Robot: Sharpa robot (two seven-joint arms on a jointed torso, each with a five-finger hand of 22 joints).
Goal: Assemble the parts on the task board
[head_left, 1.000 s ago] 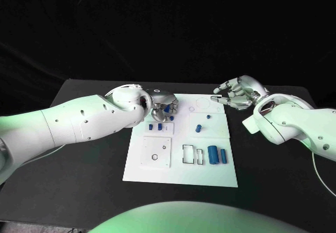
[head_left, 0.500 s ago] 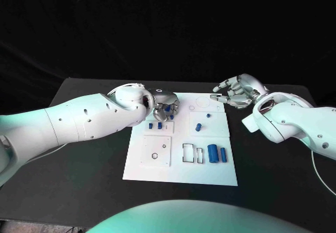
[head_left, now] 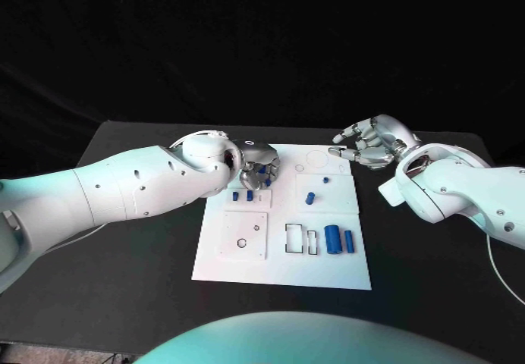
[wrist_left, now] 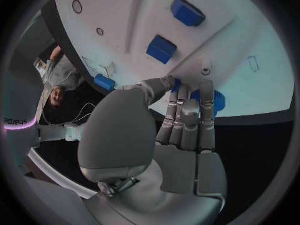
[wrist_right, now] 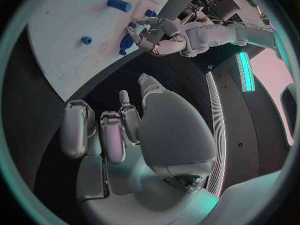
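Task board (head_left: pixel 287 262): we see the white plate lying flat in the middle of the black table (head_left: pixel 131 296), its long axis running away from the robot.
Parts in the near right: two blue cylinders (head_left: pixel 341 241) lie side by side, long axes pointing along the board's length.
Part mid-board: a smaller blue piece (head_left: pixel 311 199) stands upright.
Left hand (head_left: pixel 258 168): over the board's far left corner, fingers curled together around a blue part (wrist_left: pixel 213 101); which way that part points we cannot tell.
Blue blocks (wrist_left: pixel 162 49): two stand on the board just this side of the left fingers (wrist_left: pixel 187 115).
Right hand (head_left: pixel 372 144): off the board's far right corner, above the table, fingers curled in, holding nothing.
Change: against a second ago, we see the left hand slightly lower; the right hand and the loose parts lie as before.
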